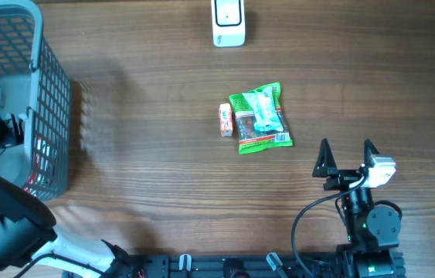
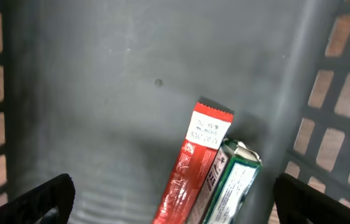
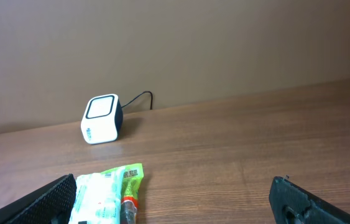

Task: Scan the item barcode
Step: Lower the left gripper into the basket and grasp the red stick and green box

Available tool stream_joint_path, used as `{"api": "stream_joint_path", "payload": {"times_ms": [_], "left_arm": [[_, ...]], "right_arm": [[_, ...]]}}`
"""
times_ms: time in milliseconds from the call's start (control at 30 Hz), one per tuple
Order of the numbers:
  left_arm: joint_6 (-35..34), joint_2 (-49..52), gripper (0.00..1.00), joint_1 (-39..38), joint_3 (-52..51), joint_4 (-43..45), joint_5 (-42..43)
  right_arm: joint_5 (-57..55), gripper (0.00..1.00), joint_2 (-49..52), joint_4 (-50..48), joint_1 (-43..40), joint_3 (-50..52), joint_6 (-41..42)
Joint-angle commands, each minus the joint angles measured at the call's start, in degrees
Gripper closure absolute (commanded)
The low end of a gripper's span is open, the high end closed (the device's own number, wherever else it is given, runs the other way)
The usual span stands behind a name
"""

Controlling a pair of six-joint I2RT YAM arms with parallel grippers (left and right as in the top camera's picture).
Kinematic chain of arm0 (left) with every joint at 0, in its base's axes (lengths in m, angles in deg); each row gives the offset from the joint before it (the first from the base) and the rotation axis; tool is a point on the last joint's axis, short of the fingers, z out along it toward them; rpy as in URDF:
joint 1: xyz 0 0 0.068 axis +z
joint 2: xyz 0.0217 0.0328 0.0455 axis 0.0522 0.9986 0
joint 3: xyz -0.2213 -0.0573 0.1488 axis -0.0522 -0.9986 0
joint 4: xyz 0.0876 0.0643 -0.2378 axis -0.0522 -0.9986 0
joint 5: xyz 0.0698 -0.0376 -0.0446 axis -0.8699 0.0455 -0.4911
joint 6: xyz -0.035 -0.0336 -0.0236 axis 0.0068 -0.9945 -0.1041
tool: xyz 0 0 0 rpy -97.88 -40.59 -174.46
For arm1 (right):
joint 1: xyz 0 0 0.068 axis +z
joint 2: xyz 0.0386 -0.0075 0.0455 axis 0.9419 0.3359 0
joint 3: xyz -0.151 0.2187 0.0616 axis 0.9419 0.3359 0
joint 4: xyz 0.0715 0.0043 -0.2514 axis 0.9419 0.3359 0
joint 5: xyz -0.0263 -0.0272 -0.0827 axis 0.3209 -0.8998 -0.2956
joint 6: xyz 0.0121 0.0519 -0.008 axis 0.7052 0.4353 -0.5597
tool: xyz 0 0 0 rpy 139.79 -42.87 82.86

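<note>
My left pincer [image 2: 175, 186] hangs inside the grey basket [image 1: 51, 93] at the far left of the table [image 1: 147, 170]. Its fingers are spread wide and pinch nothing. Below it, on the basket floor, a red sachet [image 2: 193, 168] lies side by side with a green and white carton [image 2: 232, 183], and the two touch along their long edges, near the right wall of the basket.

My right pincer [image 1: 346, 147] is at the near right of the table, also spread wide and empty, with its tips pointing to the far side. A green packet [image 1: 260, 117] lies flat in the middle of the table, to the far left of this pincer and apart from it. A small red and white packet [image 1: 225, 120] lies just beside its left edge. The white scanner [image 1: 229, 22] stands at the far edge, well apart from both packets.
</note>
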Motion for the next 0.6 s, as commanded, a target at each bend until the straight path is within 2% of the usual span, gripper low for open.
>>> {"api": "stream_joint_path", "payload": {"times_ms": [0,167,567], "left_arm": [[11.96,1.38,0.00,0.28,-0.48,-0.87,4.24],[17.51,3.76,0.00,0.39,-0.59,-1.05,5.16],[19.32,7.50,0.00,3.41,-0.83,-2.97,5.60]], "right_arm": [[-0.74,0.00,-0.20,-0.31,-0.28,0.04,0.22],[-0.74,0.00,-0.20,-0.31,-0.28,0.04,0.22],[-0.74,0.00,-0.20,-0.31,-0.28,0.04,0.20]]}}
